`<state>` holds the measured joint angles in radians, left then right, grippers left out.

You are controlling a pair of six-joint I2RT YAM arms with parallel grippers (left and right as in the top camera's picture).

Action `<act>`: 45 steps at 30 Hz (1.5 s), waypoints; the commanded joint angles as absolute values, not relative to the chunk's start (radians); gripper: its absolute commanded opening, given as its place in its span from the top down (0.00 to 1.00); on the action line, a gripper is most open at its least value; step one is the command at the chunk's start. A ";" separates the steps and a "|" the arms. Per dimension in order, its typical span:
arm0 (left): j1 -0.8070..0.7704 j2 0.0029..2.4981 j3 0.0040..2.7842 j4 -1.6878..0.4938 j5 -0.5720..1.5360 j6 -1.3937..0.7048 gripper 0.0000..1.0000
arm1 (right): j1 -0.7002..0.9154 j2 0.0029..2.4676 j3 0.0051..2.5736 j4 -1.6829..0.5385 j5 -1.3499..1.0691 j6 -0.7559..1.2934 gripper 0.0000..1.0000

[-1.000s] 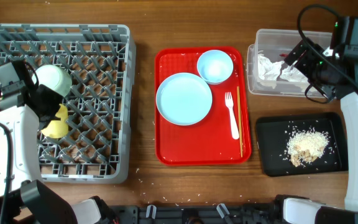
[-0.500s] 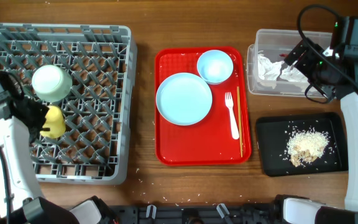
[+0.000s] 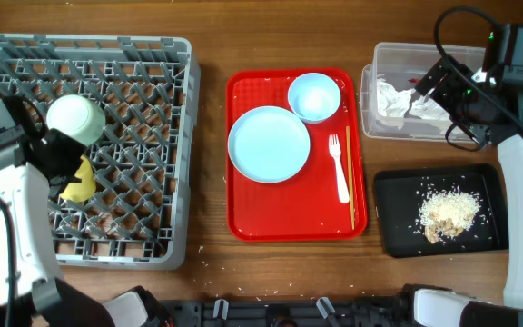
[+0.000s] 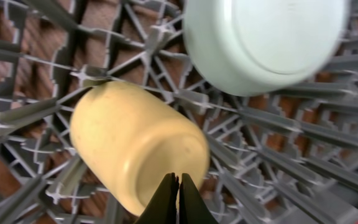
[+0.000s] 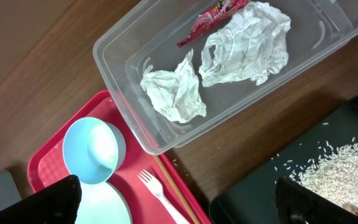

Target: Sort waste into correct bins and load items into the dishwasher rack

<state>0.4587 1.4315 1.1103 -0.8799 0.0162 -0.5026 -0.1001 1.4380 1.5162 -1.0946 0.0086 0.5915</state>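
The grey dishwasher rack [image 3: 143, 64] holds an upturned pale green bowl [image 3: 75, 118] and a yellow cup [image 3: 82, 182] lying on its side. My left gripper [image 4: 177, 186] hovers just over the cup [image 4: 135, 146], jaws pressed together with nothing between them. On the red tray [image 3: 243, 218] lie the blue plate [image 3: 269, 143], small dish [image 3: 313, 96], white fork [image 3: 339, 173] and chopsticks [image 3: 350, 182]. My right gripper [image 5: 176, 186] stands wide open and empty above the clear tub [image 3: 370, 82], which holds napkins [image 5: 244, 43] and a red wrapper [image 5: 213, 15].
The black tray [image 3: 398, 227] at the front right carries a heap of rice [image 3: 448, 213]. A few rice grains are scattered on the wooden table near the rack's front edge [image 3: 202, 263].
My left arm swung left over the rack, then came back a little to the right. The yellow cup shifted slightly. The right arm has stayed still.
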 commanded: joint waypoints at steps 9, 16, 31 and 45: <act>0.469 1.448 1.115 -0.895 -0.174 -0.585 0.96 | -0.101 1.443 1.530 -1.092 0.025 0.605 0.00; 0.553 1.329 1.115 -0.904 -0.028 -0.579 0.96 | -0.101 1.443 1.530 -1.092 0.025 0.605 0.00; -0.195 1.242 1.240 -0.727 0.272 -0.411 0.08 | -0.101 1.443 1.530 -1.092 0.025 0.605 0.00; -0.540 1.888 1.679 -0.669 0.141 -0.108 0.13 | -0.101 1.443 1.530 -1.092 0.025 0.605 0.00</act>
<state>-0.5114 1.8175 1.6653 -0.7361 0.1799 -0.1314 -0.1001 1.4380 1.5162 -1.0927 0.0086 0.5915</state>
